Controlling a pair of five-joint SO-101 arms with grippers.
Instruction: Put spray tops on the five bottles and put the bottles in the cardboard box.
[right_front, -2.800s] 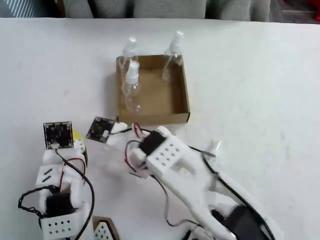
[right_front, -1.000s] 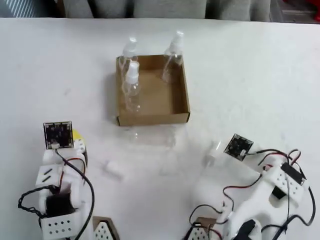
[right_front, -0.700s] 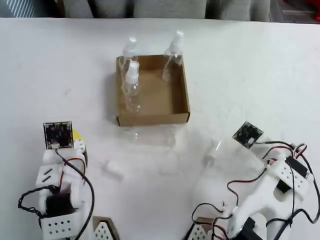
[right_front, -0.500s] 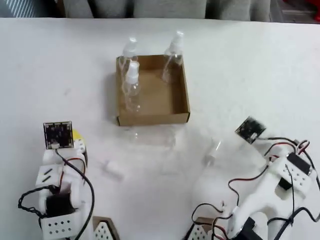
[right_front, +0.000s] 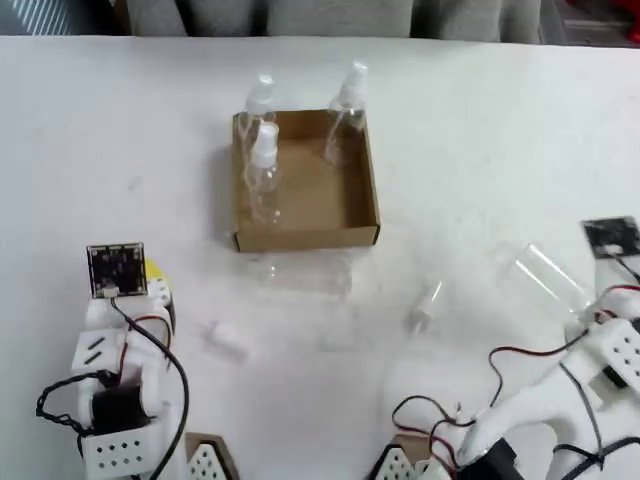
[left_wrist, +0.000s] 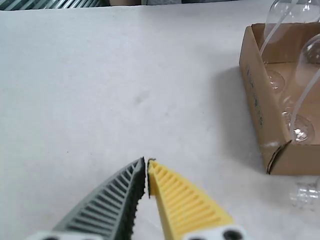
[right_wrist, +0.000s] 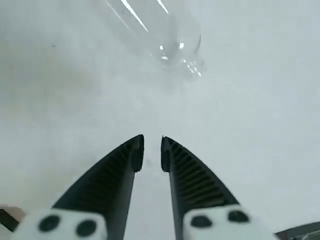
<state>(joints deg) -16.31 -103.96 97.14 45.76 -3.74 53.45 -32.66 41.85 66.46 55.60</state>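
Note:
The cardboard box (right_front: 358, 200) stands at the table's middle with three clear bottles in it, each with a spray top (right_front: 263, 143). A bare bottle (right_front: 300, 272) lies just in front of the box. Another bare bottle (right_front: 538, 274) lies at the right, a short way ahead of my right gripper (right_wrist: 152, 146), which is open by a narrow gap and empty. Two loose spray tops (right_front: 225, 335) (right_front: 425, 305) lie on the table. At the near left, my left gripper (left_wrist: 146, 163) is shut on nothing, with the box (left_wrist: 256, 102) off to its side.
The left arm (right_front: 120, 390) sits at the near left corner and the right arm (right_front: 590, 370) at the near right edge. White table (right_front: 500, 130) stretches around the box on all sides. Chair backs line the far edge.
The right arm has pulled back from in front of the box and swung to the far right. The bare bottle at the right now shows. The left arm has kept still.

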